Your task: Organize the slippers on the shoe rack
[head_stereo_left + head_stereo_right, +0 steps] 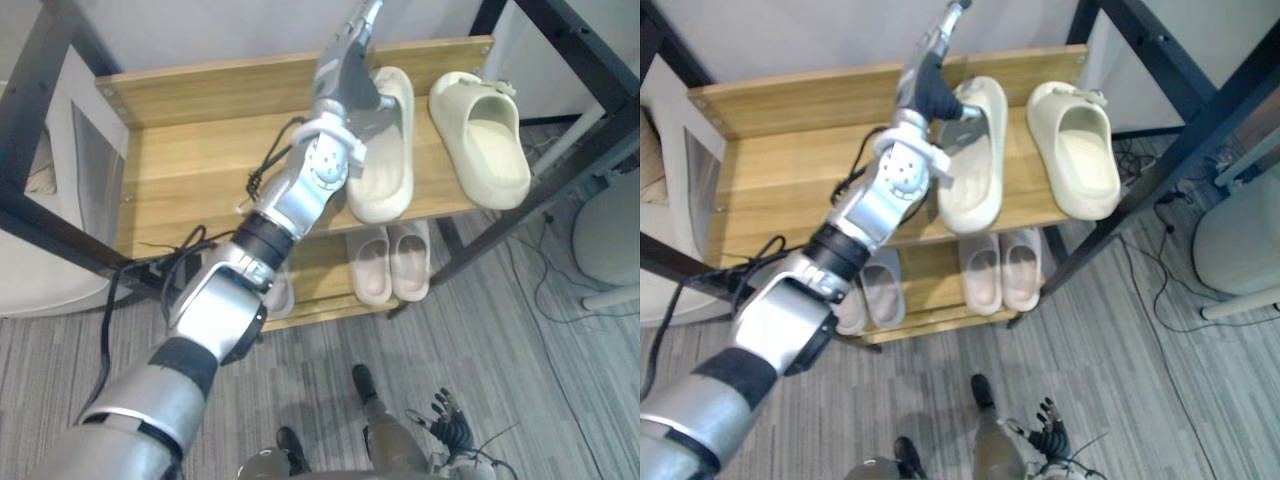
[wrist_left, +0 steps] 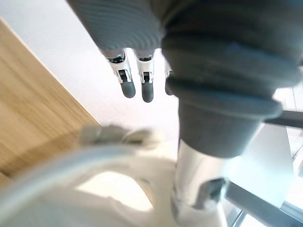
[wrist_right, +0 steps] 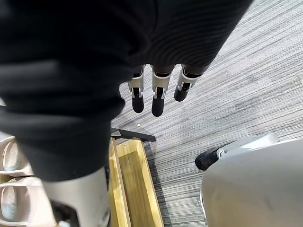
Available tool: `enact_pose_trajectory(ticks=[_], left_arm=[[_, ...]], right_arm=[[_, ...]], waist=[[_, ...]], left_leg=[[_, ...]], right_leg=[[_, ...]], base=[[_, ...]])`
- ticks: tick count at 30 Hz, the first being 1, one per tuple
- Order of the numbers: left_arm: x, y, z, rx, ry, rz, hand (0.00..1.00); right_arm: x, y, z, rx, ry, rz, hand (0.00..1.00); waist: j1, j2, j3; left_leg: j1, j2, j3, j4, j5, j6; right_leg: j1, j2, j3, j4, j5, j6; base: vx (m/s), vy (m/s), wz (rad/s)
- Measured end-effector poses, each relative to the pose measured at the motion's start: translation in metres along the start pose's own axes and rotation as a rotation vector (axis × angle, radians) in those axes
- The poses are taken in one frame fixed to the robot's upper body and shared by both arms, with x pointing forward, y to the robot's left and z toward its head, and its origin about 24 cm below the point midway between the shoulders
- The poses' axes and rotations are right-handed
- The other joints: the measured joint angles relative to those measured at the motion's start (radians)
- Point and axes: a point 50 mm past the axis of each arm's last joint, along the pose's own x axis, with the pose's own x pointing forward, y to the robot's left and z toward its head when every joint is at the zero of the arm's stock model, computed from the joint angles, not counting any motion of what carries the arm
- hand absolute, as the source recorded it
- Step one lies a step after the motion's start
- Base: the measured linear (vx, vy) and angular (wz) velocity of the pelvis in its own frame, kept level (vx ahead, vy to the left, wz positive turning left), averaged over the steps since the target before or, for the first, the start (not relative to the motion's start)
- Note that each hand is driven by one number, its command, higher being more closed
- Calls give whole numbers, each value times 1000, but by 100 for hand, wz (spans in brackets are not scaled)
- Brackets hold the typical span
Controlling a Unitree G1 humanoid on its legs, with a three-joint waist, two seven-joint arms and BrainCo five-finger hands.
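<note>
**Six slippers on a two-shelf shoe rack**

The left hand [image 1: 343, 68] is open over the upper shelf [image 1: 200, 160] of the shoe rack [image 1: 575, 45]. Its fingers are straight, point toward the shelf's back edge and grip nothing. It lies along the left rim of the left cream slipper [image 1: 385, 170]; whether it touches the rim cannot be told.

The right cream slipper [image 1: 490, 140] sits just beside the first, at the shelf's right end. Both have their toes toward the back edge. The left half of this shelf is bare wood.

The lower shelf [image 1: 315, 270] holds four slippers. Two pink slippers [image 1: 370, 265] [image 1: 410, 260] lie side by side at its right end. Two grey slippers [image 1: 883, 285] [image 1: 848, 310] lie toward its left, partly behind the arm.

The right hand [image 1: 448, 420] hangs low over the grey carpet [image 1: 500, 350], in front of the rack. Its fingers are relaxed and empty.
</note>
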Motion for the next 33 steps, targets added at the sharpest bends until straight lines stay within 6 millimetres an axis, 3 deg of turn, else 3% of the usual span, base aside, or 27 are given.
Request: enact_pose_trajectory(ticks=[12, 15, 20, 27, 33], left_arm=[[-3, -13, 10, -223, 33, 12, 0], [-9, -16, 3, -234, 53, 8, 0], [-31, -23, -10, -319, 93, 3, 0], [-85, -45, -26, -621, 194, -43, 0], [-107, -57, -31, -759, 252, -110, 0]], right_arm=[[0, 1, -4, 0, 19, 3, 0], [-1, 1, -6, 9, 30, 2, 0], [0, 1, -10, 8, 44, -1, 0], [0, 1, -18, 4, 89, -9, 0], [7, 3, -22, 4, 128, -9, 0]], waist=[[3, -11, -7], [13, -10, -17], [20, -9, -33], [45, -8, -67], [49, -7, -79]], left_leg=[[13, -1, -37, 0, 3, 2], [15, -5, -41, -4, 6, 5], [6, -10, -64, -6, 14, 7], [20, -24, -108, -27, 37, 13], [22, -36, -143, -42, 53, 14]], right_leg=[[38, -10, -35, -15, 0, 0], [41, -14, -40, -16, 0, 0], [43, -20, -57, -18, 0, 0], [77, -36, -100, -26, 0, 0], [94, -47, -112, -33, 0, 0]], base=[[-3, -5, 8], [-25, -18, 7], [-26, -22, 12], [-51, -27, 19], [-59, -23, 14]])
